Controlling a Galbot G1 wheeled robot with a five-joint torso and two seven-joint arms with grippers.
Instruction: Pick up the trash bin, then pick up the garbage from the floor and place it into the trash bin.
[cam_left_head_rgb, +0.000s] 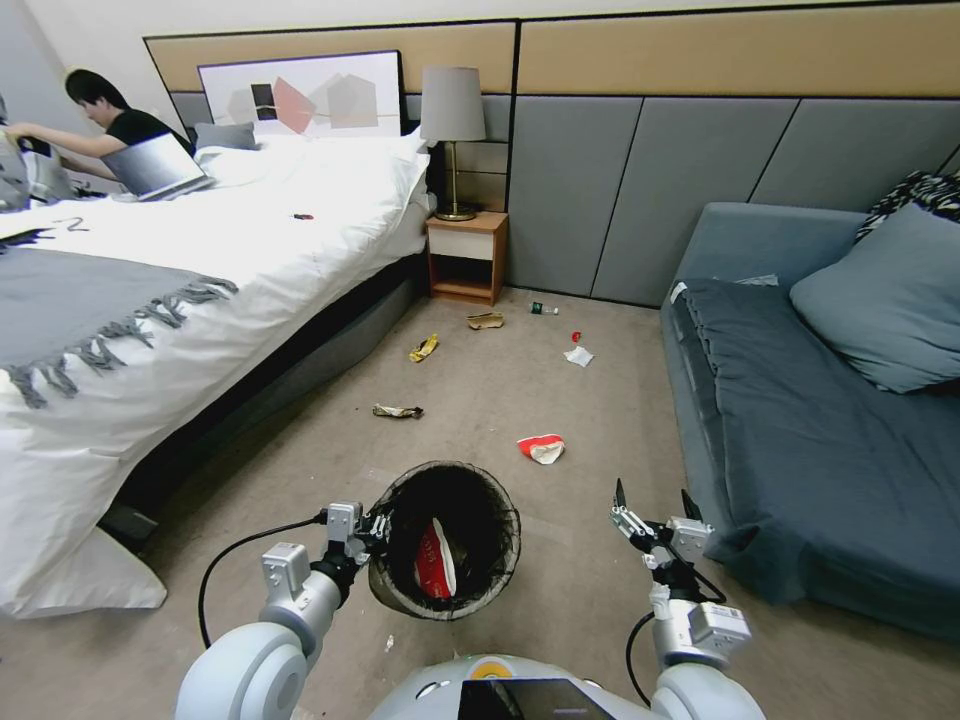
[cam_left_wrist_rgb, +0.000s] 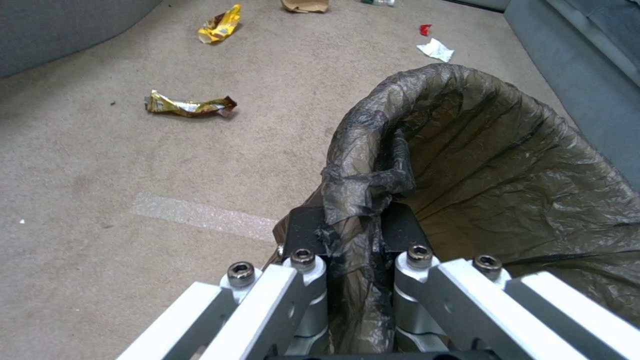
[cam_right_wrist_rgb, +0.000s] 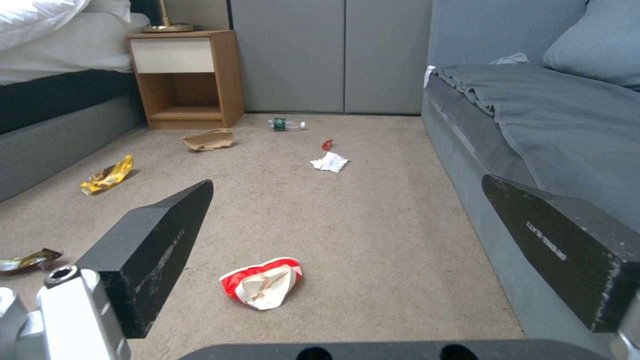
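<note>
My left gripper (cam_left_head_rgb: 378, 525) is shut on the rim of the trash bin (cam_left_head_rgb: 500, 500), pinching the dark liner (cam_left_wrist_rgb: 500, 165) between its fingers (cam_left_wrist_rgb: 303, 235). A red-and-white wrapper (cam_left_head_rgb: 433, 560) lies inside the bin. My right gripper (cam_left_head_rgb: 653, 495) hangs open and empty beside the bin, above the carpet. On the floor just ahead of it lies a crumpled red-and-white wrapper (cam_left_head_rgb: 541, 448) (cam_right_wrist_rgb: 261, 282). Farther off are a gold wrapper (cam_left_head_rgb: 397, 411) (cam_left_wrist_rgb: 189, 106), a yellow wrapper (cam_left_head_rgb: 424, 348), brown cardboard (cam_left_head_rgb: 485, 320), a small bottle (cam_left_head_rgb: 543, 308) and a white paper scrap (cam_left_head_rgb: 578, 356).
A bed (cam_left_head_rgb: 200, 260) runs along the left and a blue-grey sofa (cam_left_head_rgb: 800, 430) along the right, with a carpeted aisle between them. A wooden nightstand (cam_left_head_rgb: 467, 255) with a lamp stands at the far wall. A small red-handled tool (cam_left_head_rgb: 302, 216) lies on the bed.
</note>
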